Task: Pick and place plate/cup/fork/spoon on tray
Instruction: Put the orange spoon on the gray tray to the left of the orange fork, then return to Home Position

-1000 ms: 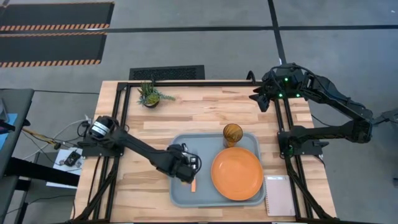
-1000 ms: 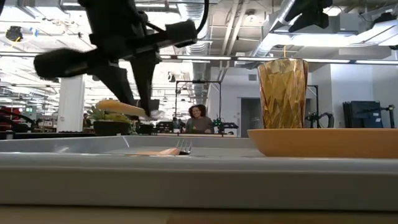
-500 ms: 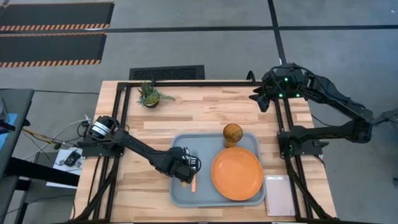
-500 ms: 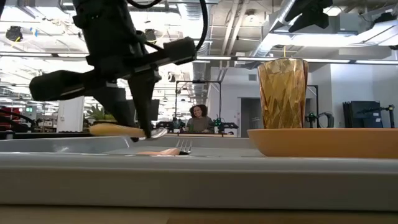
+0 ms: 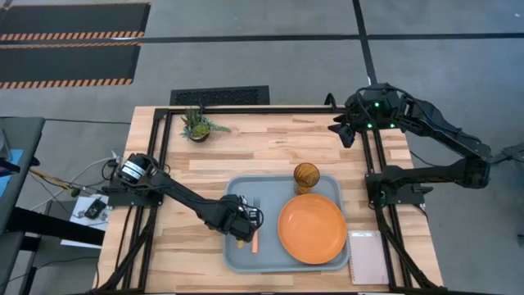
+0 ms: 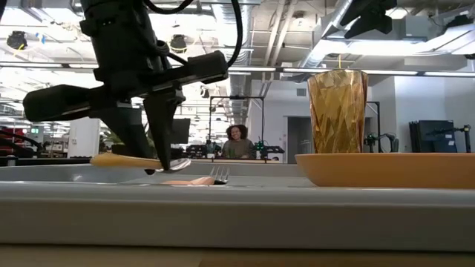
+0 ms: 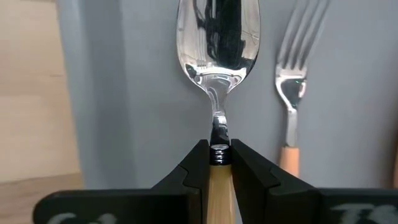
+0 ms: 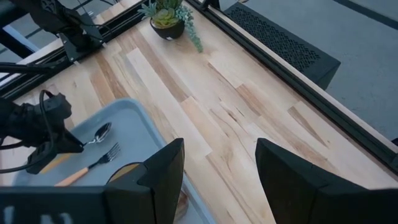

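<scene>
The blue-grey tray (image 5: 237,260) holds the orange plate (image 5: 311,229), the amber cup (image 5: 306,175) at its far edge, and the fork (image 7: 291,93), which lies flat in the tray's left part. My left gripper (image 7: 219,155) is shut on the spoon (image 7: 217,37), low over the tray just left of the fork. In the low view the spoon (image 6: 133,160) lies nearly level under the gripper (image 6: 159,159). My right gripper (image 5: 340,131) waits open above the table's far right corner. My left gripper pinches the spoon between its two fingers at the top of the yellow-tan handle (image 7: 220,180), where it meets the silver neck. The fingers point down and lie across the spoon. The spoon is nearly level, bowl (image 6: 178,164) slightly lower, just above the tray floor; whether it touches, I cannot tell.
A small potted plant (image 5: 196,124) stands at the table's far left. A white spiral notepad (image 5: 368,256) lies right of the tray at the near edge. A person (image 6: 237,141) shows far off in the room behind.
My left gripper has gone down toward the tray floor with the spoon, staying shut on it. The spoon has stayed nearly level and now sits close above the tray beside the fork.
</scene>
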Robot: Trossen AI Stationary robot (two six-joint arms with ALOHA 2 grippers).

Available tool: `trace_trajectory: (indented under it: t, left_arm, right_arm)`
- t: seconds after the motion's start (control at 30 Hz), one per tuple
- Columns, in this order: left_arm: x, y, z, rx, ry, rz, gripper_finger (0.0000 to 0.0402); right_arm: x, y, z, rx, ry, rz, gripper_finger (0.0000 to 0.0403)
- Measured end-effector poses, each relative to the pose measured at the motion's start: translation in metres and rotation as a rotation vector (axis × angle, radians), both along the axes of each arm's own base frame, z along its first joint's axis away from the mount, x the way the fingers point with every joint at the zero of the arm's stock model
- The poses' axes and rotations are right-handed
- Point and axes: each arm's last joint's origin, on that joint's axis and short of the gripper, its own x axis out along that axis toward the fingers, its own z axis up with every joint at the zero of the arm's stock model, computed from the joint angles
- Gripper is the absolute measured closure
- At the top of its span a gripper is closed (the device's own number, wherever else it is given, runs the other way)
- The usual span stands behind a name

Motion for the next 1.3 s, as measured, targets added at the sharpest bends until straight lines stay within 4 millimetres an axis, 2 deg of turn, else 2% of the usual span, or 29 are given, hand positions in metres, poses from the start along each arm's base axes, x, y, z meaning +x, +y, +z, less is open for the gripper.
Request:
trace_trajectory:
  t: [0.63,1.3]
  left_arm:
    - [0.0027,-0.0031,-0.0078,-0.018,0.004,-0.005,0.0364]
    - [0.0028,-0.0028,-0.0068,-0.016,-0.004,0.008,0.0302]
  right_arm:
    - [-0.0001,0.0000,0.0001,-0.003,0.000,0.001,0.0182]
    - [-0.0001,0.0001,0.0000,-0.002,0.001,0.001,0.0182]
